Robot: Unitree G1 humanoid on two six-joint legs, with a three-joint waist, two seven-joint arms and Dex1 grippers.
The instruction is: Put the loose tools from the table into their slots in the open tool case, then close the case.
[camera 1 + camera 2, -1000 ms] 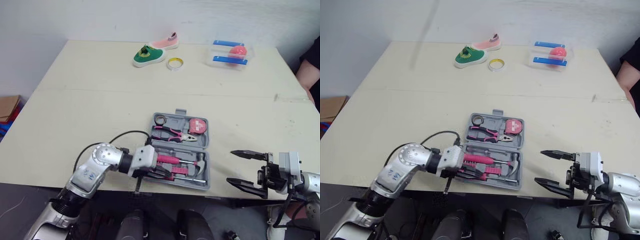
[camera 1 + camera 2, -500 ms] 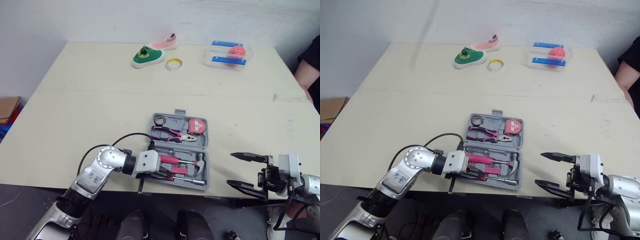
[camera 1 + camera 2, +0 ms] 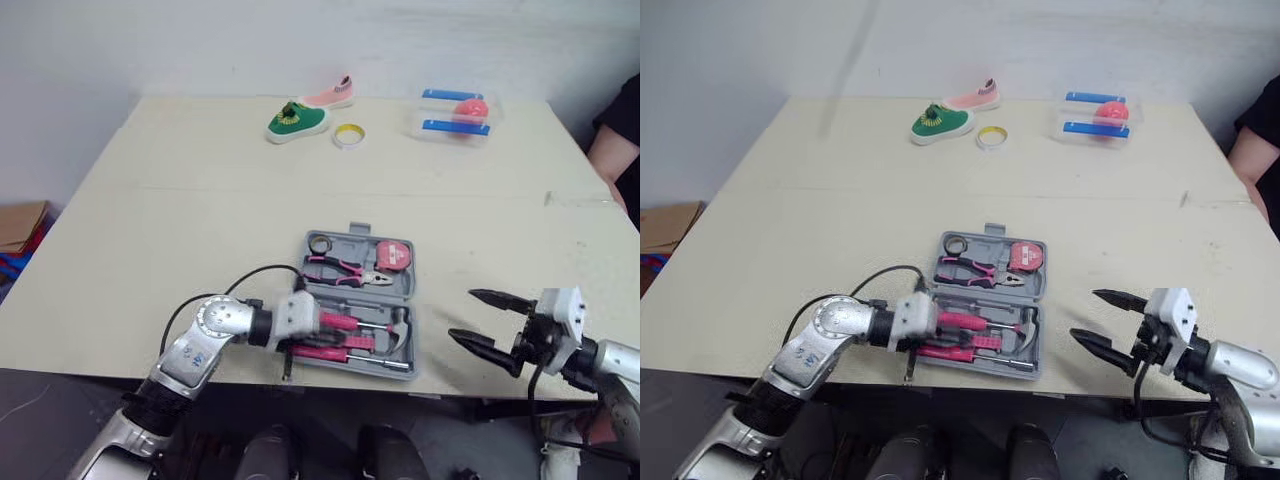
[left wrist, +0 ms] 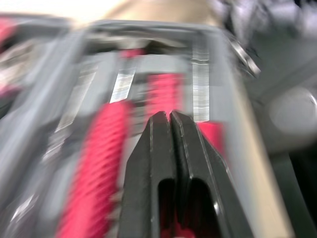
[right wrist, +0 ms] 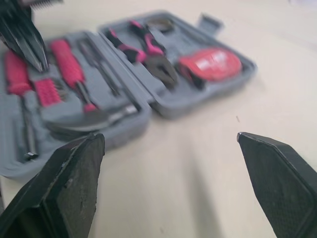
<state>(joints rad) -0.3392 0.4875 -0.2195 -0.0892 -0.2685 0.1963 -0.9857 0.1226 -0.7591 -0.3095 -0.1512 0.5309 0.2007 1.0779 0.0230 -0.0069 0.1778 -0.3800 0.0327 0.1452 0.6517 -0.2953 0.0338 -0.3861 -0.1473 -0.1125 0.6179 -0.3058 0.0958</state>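
Case (image 3: 360,365) lay open and flat near the front edge of the table (image 3: 200,200). Pliers (image 3: 345,268) and tape measure (image 3: 393,253) were seated in its far half. Your left gripper (image 4: 170,116) was down in the near half, fingers together, tips over the pink handles (image 3: 340,321). My read: you were pressing a tool into its slot, not carrying one. The slot under the tips was hidden, and I couldn't tell if anything was pinched. Your right gripper (image 3: 462,314) hung beside the case, fingers wide apart, touching nothing. It was probably staged for the lid.
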